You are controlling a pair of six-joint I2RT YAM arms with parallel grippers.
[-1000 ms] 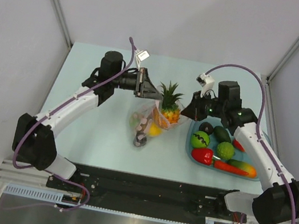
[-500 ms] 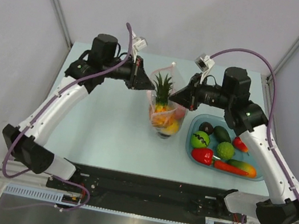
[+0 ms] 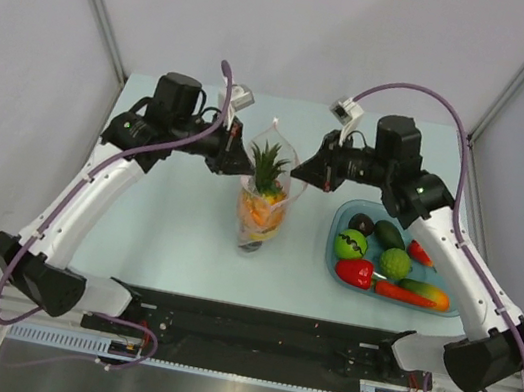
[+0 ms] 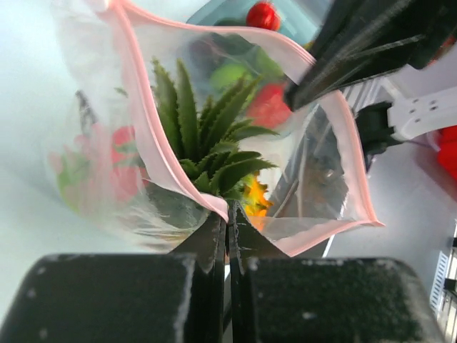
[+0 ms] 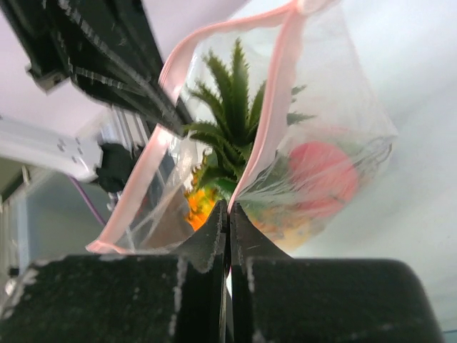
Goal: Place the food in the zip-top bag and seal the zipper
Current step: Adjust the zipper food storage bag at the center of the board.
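while bag [image 3: 264,196] is held, tray [image 3: 330,235] beside.

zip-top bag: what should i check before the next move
1. Left pincer shut on pink-red zipper strip: ok.
2. Right pincer shut on the strip's opposite side: ok.
3. Clear plastic zip-top bag hanging upright: ok.
4. Bag mouth sealed: not ok, it gapes open.
5. Green pineapple crown clear of the strip: cannot tell.
6. Light blue plastic tray emptied: not ok, toy food pieces lie in it.
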